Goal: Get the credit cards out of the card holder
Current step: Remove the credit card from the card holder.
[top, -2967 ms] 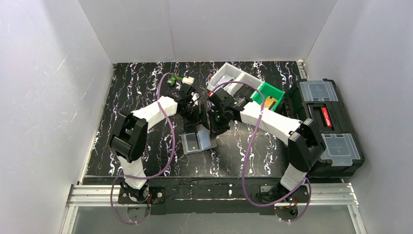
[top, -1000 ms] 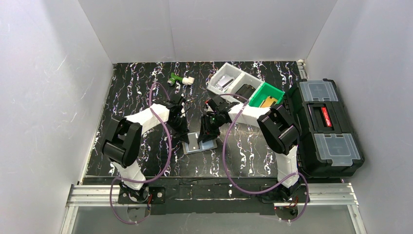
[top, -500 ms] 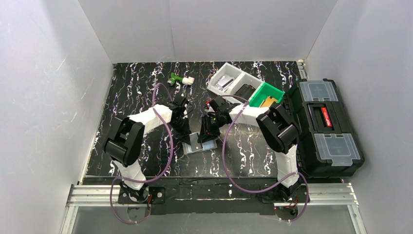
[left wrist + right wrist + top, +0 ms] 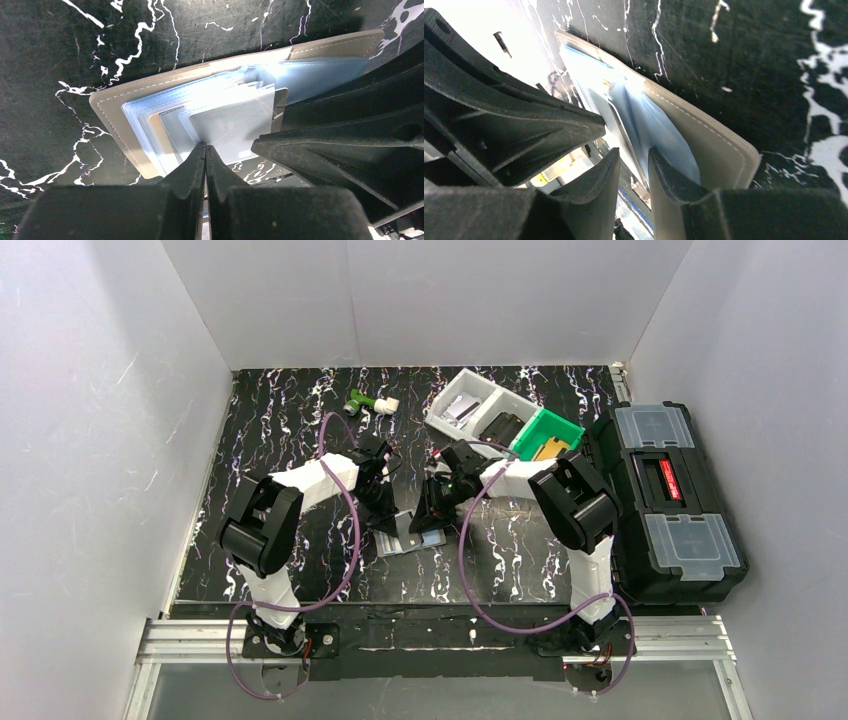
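Grey card holder with silvery-blue sleeves, black white-veined table, green bin

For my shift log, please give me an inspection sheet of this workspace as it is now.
Surface: black marbled table.
Job's things: card holder lying open, sleeves fanned; a pale card protrudes.
Clutter: white bin, green bin, green-and-white part.
Grippers: left gripper shut on a sleeve edge; right gripper slightly open at the sleeves.
Cables: purple cable looped at each arm.
Surroundings: white walls; black toolbox on the right.
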`<state>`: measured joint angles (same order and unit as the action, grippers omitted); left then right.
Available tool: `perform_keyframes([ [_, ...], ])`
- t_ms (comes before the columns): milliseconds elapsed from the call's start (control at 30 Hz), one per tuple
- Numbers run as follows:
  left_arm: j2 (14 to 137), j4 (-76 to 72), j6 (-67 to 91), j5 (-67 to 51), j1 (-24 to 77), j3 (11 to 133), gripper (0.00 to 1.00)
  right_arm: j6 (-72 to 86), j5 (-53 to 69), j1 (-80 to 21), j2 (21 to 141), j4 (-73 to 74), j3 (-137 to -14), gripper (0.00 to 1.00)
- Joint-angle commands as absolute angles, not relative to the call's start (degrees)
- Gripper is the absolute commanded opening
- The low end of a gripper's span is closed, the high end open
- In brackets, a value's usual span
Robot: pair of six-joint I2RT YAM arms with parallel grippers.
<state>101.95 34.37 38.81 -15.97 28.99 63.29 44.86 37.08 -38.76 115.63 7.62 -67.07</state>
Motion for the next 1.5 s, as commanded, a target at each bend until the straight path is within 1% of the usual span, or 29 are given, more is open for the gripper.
perform_keyframes([
  [0, 105.44, 34.89, 38.82, -9.97, 29.37, 61.53, 0.00, 45.47, 37.65, -36.79, 114.07, 4.63, -62.59, 0.36],
  [33, 105.51, 35.01, 38.84, -9.67, 29.36, 61.45, 0.00, 46.09, 38.73, -36.36, 113.94, 3.18, -61.70, 0.36],
  [67, 105.93, 35.32, 38.86, -9.04, 29.36, 61.52, 0.00, 48.77, 42.34, -35.25, 113.98, -2.86, -58.84, 0.36],
  [100, 105.99, 35.47, 38.90, -8.98, 29.41, 61.48, 0.00, 49.71, 43.61, -34.98, 114.04, -5.60, -58.13, 0.36],
  [200, 106.09, 35.51, 38.98, -8.65, 29.40, 61.35, 0.00, 52.25, 45.98, -34.81, 114.36, -9.85, -56.87, 0.36],
  [433, 106.17, 35.91, 39.00, -8.41, 29.36, 61.79, 0.00, 56.07, 48.12, -34.64, 115.23, -15.66, -55.13, 0.26],
  [867, 106.52, 36.05, 38.54, -8.94, 29.42, 62.24, 0.00, 55.66, 48.69, -34.63, 116.99, -15.22, -56.60, 0.16],
  [1100, 106.59, 36.04, 38.12, -9.05, 29.40, 62.43, 0.00, 54.87, 48.55, -34.66, 117.58, -15.35, -56.52, 0.14],
  [1133, 106.62, 36.01, 38.10, -9.12, 29.36, 62.39, 0.00, 54.76, 48.57, -34.71, 117.47, -15.38, -56.48, 0.13],
  [1233, 106.60, 35.95, 38.06, -9.04, 29.36, 62.24, 0.00, 53.98, 47.87, -34.66, 117.08, -14.58, -56.43, 0.03],
  [1267, 106.57, 35.99, 37.98, -8.90, 29.36, 62.23, 0.00, 53.53, 47.61, -34.64, 116.81, -14.06, -56.43, 0.01],
  [1467, 106.23, 36.26, 37.30, -8.36, 28.62, 61.45, 0.00, 51.97, 43.50, -33.32, 113.96, -12.40, -53.85, 0.01],
])
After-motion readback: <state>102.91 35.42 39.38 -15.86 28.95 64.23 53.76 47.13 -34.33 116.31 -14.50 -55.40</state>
